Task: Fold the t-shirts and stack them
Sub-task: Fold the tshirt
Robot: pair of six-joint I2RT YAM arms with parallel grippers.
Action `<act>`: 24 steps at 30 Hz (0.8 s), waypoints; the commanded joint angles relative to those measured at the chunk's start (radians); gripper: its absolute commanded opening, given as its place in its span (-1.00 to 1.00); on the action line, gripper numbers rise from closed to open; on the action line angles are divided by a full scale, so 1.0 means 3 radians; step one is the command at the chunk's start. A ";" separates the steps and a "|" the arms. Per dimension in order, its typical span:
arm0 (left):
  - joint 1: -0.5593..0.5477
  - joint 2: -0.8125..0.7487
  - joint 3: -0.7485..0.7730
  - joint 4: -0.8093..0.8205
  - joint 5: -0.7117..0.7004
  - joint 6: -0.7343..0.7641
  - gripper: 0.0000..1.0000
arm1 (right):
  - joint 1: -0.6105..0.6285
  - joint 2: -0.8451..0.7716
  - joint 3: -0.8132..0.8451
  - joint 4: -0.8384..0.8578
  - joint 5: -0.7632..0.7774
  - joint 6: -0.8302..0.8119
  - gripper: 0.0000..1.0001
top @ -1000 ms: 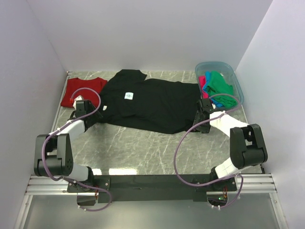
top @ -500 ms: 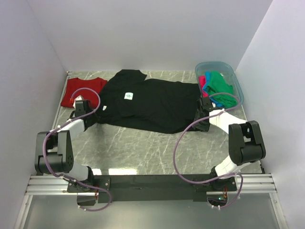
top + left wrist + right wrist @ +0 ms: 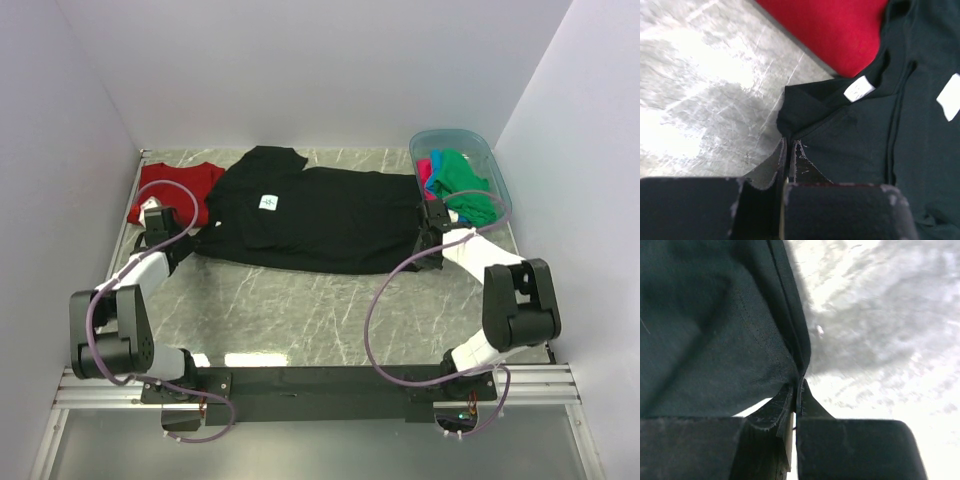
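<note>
1. Marble table [image 3: 300, 310]: black t-shirt [image 3: 310, 215] spread flat at centre, red t-shirt [image 3: 175, 185] far left.
2. Left gripper [image 3: 789, 147] pinched closed on black t-shirt's left edge.
3. Right gripper [image 3: 796, 390] pinched closed on its right hem, near tub [image 3: 497, 180].

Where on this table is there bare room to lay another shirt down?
The widest bare marble is the near strip between the black t-shirt and the arm bases. A thin strip lies behind that shirt. Crowded: far left by the red t-shirt, far right by the tub.
</note>
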 commanded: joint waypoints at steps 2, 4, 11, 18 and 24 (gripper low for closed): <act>0.0062 -0.0291 -0.0043 -0.0019 -0.0260 0.0012 -0.99 | -0.0055 -0.0319 0.0084 -0.0309 0.0472 -0.0047 -1.00; 0.0057 -0.0342 -0.0084 -0.0034 -0.0275 -0.0004 -0.99 | -0.0061 -0.0380 0.0089 -0.0360 0.0529 -0.0047 -1.00; 0.0057 -0.0577 -0.0212 -0.0096 -0.0342 -0.0091 -0.99 | -0.0045 -0.0411 0.0043 -0.0437 0.0458 -0.0032 -1.00; 0.0057 -0.1017 -0.0432 -0.0269 -0.0398 -0.0269 -0.83 | 0.0016 -0.0784 -0.0141 -0.0463 0.0365 0.0050 -1.00; 0.0041 -0.1646 -0.0514 -0.0530 -0.0659 -0.0413 0.24 | 0.0042 -0.1060 -0.0111 -0.0590 0.0447 0.0071 -0.27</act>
